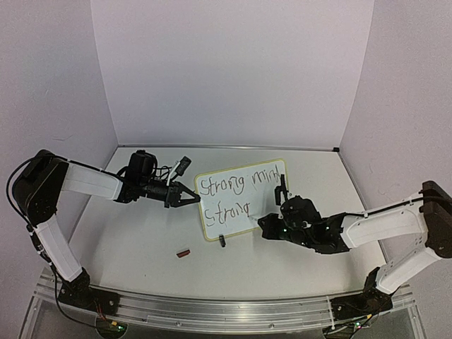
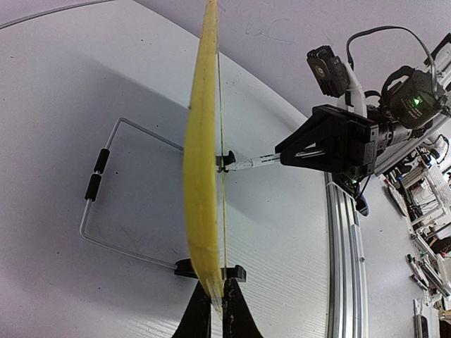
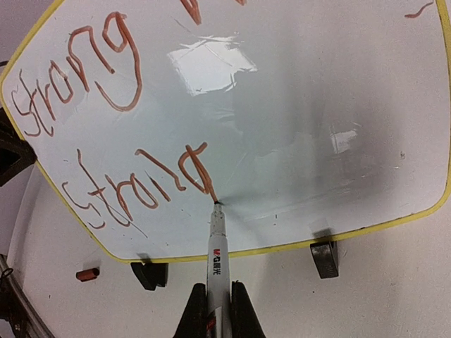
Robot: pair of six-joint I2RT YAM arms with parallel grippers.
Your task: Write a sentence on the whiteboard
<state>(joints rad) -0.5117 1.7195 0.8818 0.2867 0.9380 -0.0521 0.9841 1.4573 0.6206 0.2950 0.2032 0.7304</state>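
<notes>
The whiteboard (image 1: 261, 201) stands upright on the table, yellow-framed. It bears the sentence (image 1: 236, 187) as "Strong mind" with "Strong" below. My left gripper (image 1: 194, 198) is shut on the board's left edge, seen edge-on as a yellow strip (image 2: 201, 176) between its fingers (image 2: 239, 317). My right gripper (image 3: 215, 313) is shut on a white marker (image 3: 217, 253). The marker's tip touches the board at the tail of the last letter of the second-line "Strong" (image 3: 141, 186). The right gripper (image 2: 285, 156) and marker (image 2: 254, 162) also show in the left wrist view.
A small red marker cap (image 1: 183, 253) lies on the table in front of the board, also in the right wrist view (image 3: 87, 274). Black clips (image 3: 324, 258) hold the board's bottom edge. The wire stand (image 2: 120, 183) spreads behind the board. An aluminium rail (image 1: 212, 311) runs along the near edge.
</notes>
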